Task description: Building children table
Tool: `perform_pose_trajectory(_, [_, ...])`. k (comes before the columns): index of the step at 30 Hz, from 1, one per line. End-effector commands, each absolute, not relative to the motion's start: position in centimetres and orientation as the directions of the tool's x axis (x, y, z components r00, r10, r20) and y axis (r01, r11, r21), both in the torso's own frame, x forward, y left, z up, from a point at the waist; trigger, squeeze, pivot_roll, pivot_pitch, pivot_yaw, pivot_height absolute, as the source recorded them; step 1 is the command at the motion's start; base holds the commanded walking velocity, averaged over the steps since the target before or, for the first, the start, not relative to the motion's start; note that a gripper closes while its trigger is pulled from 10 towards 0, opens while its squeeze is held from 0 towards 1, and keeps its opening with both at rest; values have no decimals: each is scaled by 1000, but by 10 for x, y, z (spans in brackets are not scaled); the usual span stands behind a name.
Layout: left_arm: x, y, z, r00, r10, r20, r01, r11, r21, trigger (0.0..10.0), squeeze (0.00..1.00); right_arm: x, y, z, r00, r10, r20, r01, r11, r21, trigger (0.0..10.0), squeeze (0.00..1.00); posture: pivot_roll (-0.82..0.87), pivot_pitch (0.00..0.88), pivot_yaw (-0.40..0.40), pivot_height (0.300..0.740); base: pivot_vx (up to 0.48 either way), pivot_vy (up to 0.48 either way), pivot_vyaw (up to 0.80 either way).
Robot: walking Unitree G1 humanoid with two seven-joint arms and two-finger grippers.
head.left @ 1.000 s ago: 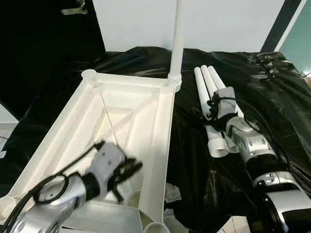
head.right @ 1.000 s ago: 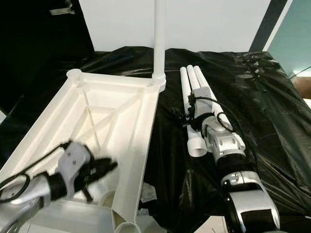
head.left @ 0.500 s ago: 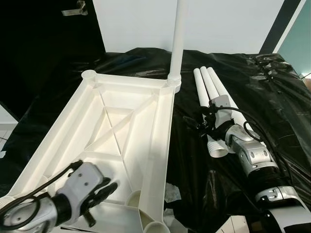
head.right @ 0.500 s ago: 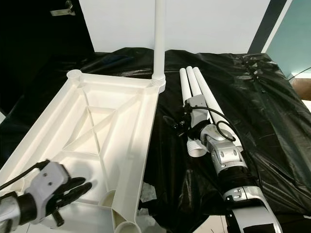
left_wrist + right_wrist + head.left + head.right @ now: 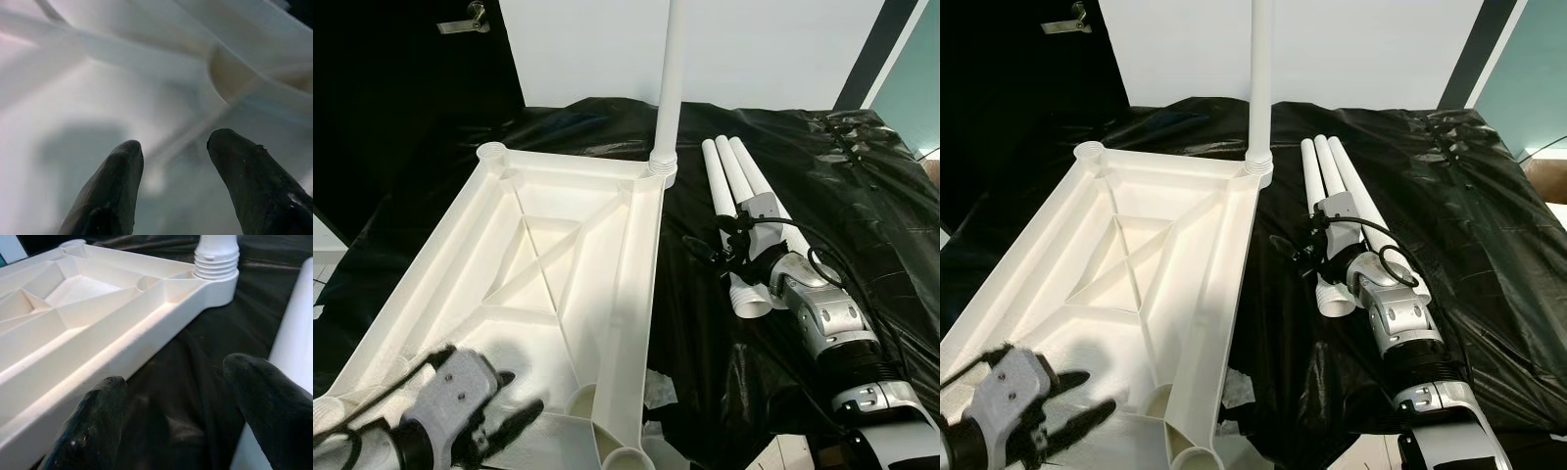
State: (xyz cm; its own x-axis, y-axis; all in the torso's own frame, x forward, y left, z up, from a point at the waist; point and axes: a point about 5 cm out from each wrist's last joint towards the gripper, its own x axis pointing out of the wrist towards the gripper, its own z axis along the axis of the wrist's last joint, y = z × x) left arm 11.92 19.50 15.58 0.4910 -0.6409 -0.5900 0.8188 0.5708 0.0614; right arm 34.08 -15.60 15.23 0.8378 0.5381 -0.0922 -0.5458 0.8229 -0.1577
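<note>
Both sets of jaws stand wide and hold nothing. My right gripper (image 5: 720, 253) hovers low over the black sheet (image 5: 862, 186), in the gap between the tabletop (image 5: 558, 245) and the three loose legs (image 5: 744, 215); in its wrist view one finger (image 5: 266, 396) sits just beside a white leg (image 5: 293, 357) and the other (image 5: 90, 431) near the tabletop's long wall, with the threaded socket and the fitted leg (image 5: 668, 78) ahead of it. My left gripper (image 5: 499, 411) is down inside the near end of the upturned tabletop, fingers (image 5: 112, 186) spread over the bare white floor of a rib compartment, close to a round socket (image 5: 579, 399). One leg stands upright in the far right corner; the far left socket (image 5: 492, 151) is open, and the three spare legs lie side by side on the sheet, touching one another. I judge the next job is to take a loose leg with the right. The risk I see is that the legs are round and packed together, so a jaw pushed between them could roll the bundle away or pinch two at once. The glossy sheet may let them slide. A careless swing toward the tabletop could also knock the standing leg.
</note>
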Motion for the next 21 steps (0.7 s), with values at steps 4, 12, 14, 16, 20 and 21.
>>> perform_pose_trajectory(4, [108, 192, 155, 326, -716, -618, 899, 437, -31, 10000, 0, 339, -158, 149, 839, 533, -110, -545, 825, -153, 10000, 0, 170, 69, -25, 740, 0, 0, 0])
perform_pose_trajectory(12, [121, 190, 140, 407, -653, -638, 873, 483, 63, 10000, 0, 340, -158, 151, 844, 525, -106, -536, 831, -151, 10000, 0, 162, 76, -23, 740, 0, 0, 0])
perform_pose_trajectory(14, [127, 190, 137, 443, -630, -639, 857, 505, 96, 10000, 0, 341, -158, 152, 846, 523, -103, -533, 833, -151, 10000, 0, 156, 76, -21, 740, 0, 0, 0])
perform_pose_trajectory(16, [135, 189, 135, 478, -610, -632, 839, 530, 123, 10000, 0, 341, -158, 153, 848, 521, -100, -530, 834, -151, 10000, 0, 152, 74, -19, 740, 0, 0, 0])
perform_pose_trajectory(20, [151, 186, 133, 552, -563, -615, 790, 589, 170, 10000, 0, 341, -158, 155, 853, 514, -92, -522, 839, -150, 10000, 0, 148, 75, -16, 740, 0, 0, 0])
perform_pose_trajectory(21, [151, 186, 133, 552, -563, -615, 790, 589, 170, 10000, 0, 341, -158, 155, 853, 514, -92, -522, 839, -150, 10000, 0, 148, 75, -16, 740, 0, 0, 0])
